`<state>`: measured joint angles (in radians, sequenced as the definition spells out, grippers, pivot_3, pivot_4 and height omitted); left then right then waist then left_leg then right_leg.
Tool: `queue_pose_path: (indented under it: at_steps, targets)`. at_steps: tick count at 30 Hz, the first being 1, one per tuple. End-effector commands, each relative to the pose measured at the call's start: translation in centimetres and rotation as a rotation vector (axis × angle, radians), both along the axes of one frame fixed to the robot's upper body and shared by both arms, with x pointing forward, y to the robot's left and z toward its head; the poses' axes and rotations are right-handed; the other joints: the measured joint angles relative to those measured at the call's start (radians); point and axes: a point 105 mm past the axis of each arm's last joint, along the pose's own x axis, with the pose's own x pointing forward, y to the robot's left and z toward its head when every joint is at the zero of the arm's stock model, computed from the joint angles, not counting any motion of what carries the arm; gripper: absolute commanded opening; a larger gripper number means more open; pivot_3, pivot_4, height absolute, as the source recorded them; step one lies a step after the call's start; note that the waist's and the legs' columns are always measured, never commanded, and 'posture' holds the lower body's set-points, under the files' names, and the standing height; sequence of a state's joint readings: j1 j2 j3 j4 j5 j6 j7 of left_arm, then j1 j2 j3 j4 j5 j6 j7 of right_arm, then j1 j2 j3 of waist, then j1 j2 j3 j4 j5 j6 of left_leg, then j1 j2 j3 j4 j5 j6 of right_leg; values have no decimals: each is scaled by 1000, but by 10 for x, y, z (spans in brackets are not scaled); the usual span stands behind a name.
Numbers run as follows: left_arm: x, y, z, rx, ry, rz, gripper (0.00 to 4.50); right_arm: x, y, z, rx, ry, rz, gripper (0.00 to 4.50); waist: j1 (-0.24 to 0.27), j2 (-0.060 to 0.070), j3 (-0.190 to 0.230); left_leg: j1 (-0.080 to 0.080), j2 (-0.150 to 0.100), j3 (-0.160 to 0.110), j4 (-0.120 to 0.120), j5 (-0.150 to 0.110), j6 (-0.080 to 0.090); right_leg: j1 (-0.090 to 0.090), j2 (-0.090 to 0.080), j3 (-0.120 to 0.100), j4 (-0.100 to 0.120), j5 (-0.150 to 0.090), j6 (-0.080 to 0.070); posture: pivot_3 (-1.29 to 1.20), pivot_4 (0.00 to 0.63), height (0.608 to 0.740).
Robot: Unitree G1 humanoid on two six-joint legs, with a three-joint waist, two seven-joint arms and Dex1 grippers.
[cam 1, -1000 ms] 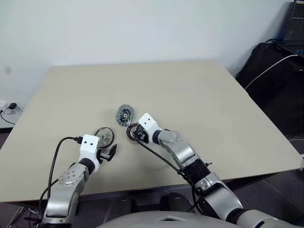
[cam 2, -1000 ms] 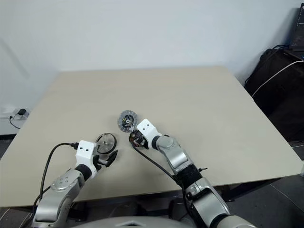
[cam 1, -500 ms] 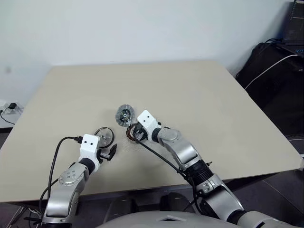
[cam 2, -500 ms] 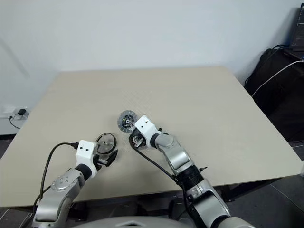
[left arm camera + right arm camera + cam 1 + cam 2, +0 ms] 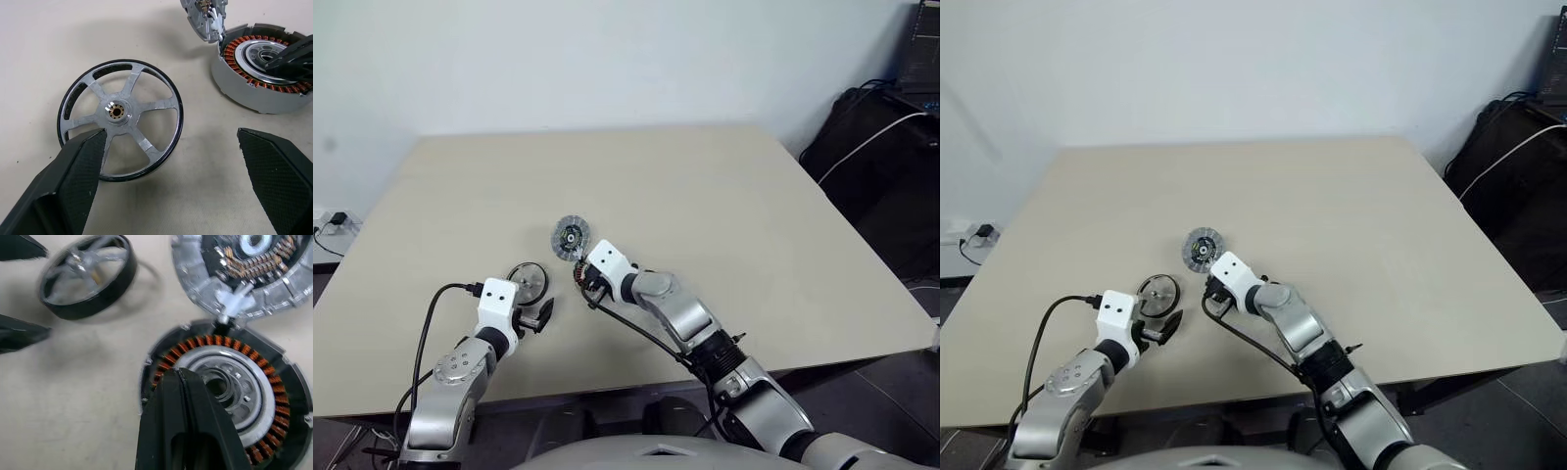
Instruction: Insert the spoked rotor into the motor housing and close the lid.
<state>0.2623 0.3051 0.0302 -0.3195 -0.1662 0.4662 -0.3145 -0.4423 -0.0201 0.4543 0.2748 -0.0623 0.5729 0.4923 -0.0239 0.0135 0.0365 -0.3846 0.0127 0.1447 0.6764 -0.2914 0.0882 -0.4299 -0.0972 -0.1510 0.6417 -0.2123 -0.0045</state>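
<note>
- The spoked rotor [image 5: 120, 120] has cast-looking matt silver metal spokes, a glossy black rim and a small brassy hub centre.
- The motor housing [image 5: 261, 73] has a dull grey metal wall, shiny copper-orange windings and a polished silver centre ring.
- The lid [image 5: 247, 271] is rough silver-grey metal.
- The left gripper [image 5: 183, 171] has fingers [image 5: 73, 181] of matt black, finely textured plastic.
- The worktop [image 5: 705, 186] is matt beige, faintly grainy.

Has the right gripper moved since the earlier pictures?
Yes. The right gripper has slid leftward over the motor housing, ending nearer the lid.
</note>
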Motion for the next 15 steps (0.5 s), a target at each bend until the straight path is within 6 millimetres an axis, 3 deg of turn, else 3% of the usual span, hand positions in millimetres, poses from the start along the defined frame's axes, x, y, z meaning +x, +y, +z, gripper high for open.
queue_pose_path:
  at_steps: [1,8,15]
  targets:
    - [5,0,14,-1,-65,-2,4500,10,2,12,28,-48,-25,17,0,0,0,0,0,0,0,0,0,0,0,0,0,0,0,0,0,740]
    - [6,-1,14,-2,-65,-6,4500,12,-3,9,22,-44,-47,17,1,0,0,0,0,0,0,0,0,0,0,0,0,0,0,0,0,740]
    - [5,0,14,-1,-61,-5,4500,2,-8,9,1,-17,28,17,3,0,0,0,0,0,0,0,0,0,0,0,-1,0,0,0,0,740]
